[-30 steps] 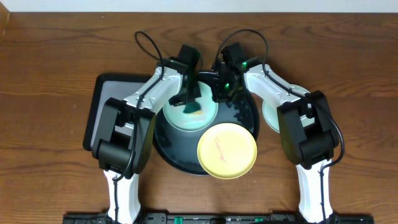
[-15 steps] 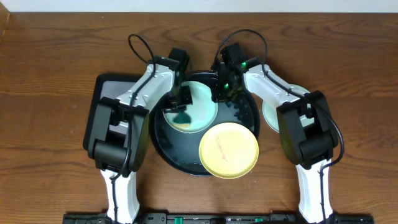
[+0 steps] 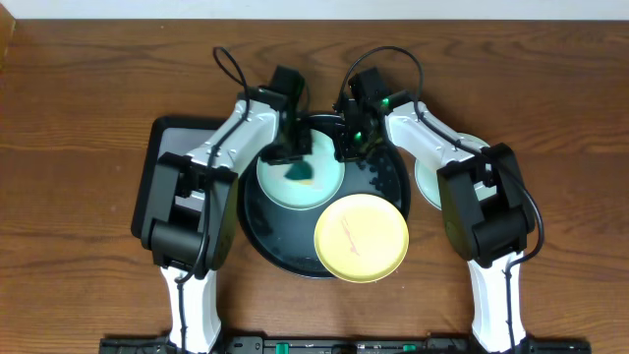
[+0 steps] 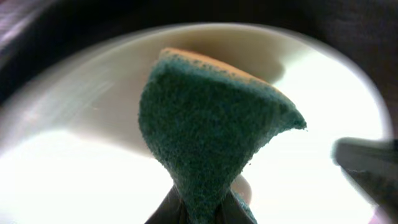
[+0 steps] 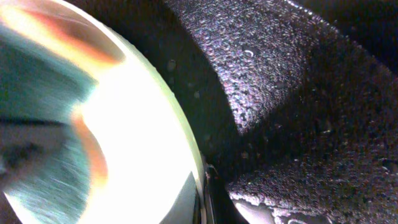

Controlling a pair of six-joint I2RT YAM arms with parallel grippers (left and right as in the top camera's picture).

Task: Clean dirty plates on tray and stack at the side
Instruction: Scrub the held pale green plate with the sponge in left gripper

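A pale mint-green plate (image 3: pixel 316 189) lies in the back of the large black tray (image 3: pixel 270 236). My left gripper (image 3: pixel 293 157) is shut on a green sponge (image 3: pixel 299 171) and presses it on this plate. In the left wrist view the sponge (image 4: pixel 211 124) fills the middle over the bright plate (image 4: pixel 74 162), pinched by my gripper (image 4: pixel 202 208). My right gripper (image 3: pixel 349 147) is shut on the plate's far right rim; it also shows in the right wrist view (image 5: pixel 202 193). A yellow plate (image 3: pixel 361 238) with a thin orange smear overhangs the tray's front right. A second mint plate (image 3: pixel 428 185) lies on the table at right.
A grey rectangular tray (image 3: pixel 162 167) sits left of the black tray, partly under my left arm. My right arm crosses above the mint plate on the table. The black tray's textured floor (image 5: pixel 298 93) fills the right wrist view beside the plate (image 5: pixel 143 143).
My left gripper has swept the sponge to the plate's left and back toward its middle. The right gripper, the yellow plate and the tray have stayed put.
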